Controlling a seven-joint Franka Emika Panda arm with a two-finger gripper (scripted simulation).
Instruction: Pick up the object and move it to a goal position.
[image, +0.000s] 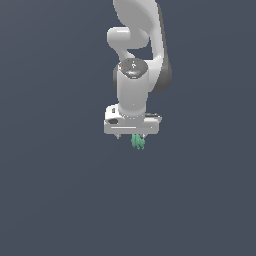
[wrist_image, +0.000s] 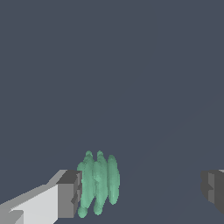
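Note:
The object is a small teal-green thing with several narrow upright lobes. In the wrist view it stands between the fingers, right against one grey fingertip, and a wide gap separates it from the other fingertip. My gripper is open, with its jaws far wider apart than the object. In the exterior view the white gripper points straight down and the object shows just below the hand, off-centre toward that view's right. I cannot tell whether the object rests on the surface.
A plain dark grey-blue surface fills both views. The white arm rises above the hand. No goal marker shows.

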